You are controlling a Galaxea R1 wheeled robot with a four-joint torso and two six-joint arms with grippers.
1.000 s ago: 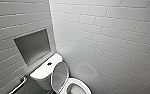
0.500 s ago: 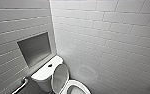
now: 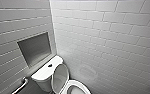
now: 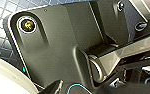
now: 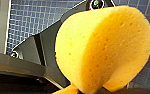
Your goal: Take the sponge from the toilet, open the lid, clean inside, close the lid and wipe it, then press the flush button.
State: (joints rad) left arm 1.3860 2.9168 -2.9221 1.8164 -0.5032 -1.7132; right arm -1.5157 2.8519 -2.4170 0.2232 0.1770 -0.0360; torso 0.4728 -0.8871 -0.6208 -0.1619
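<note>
Right gripper [image 5: 91,90] pinches the bent yellow sponge [image 5: 101,47] above a small-tiled floor [image 5: 33,22]. Whether the left gripper is spread or closed cannot be told. Beyond, the toilet [image 3: 42,80] stands in a tiled corner, its lid [image 3: 59,76] raised upright by the cistern. The flush button [image 3: 50,65] sits on the cistern top, with a wall niche [image 3: 35,48] behind.

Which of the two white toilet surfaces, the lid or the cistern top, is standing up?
The oval lid: it stands raised, while the cistern top lies flat and carries the dark flush button.
</note>
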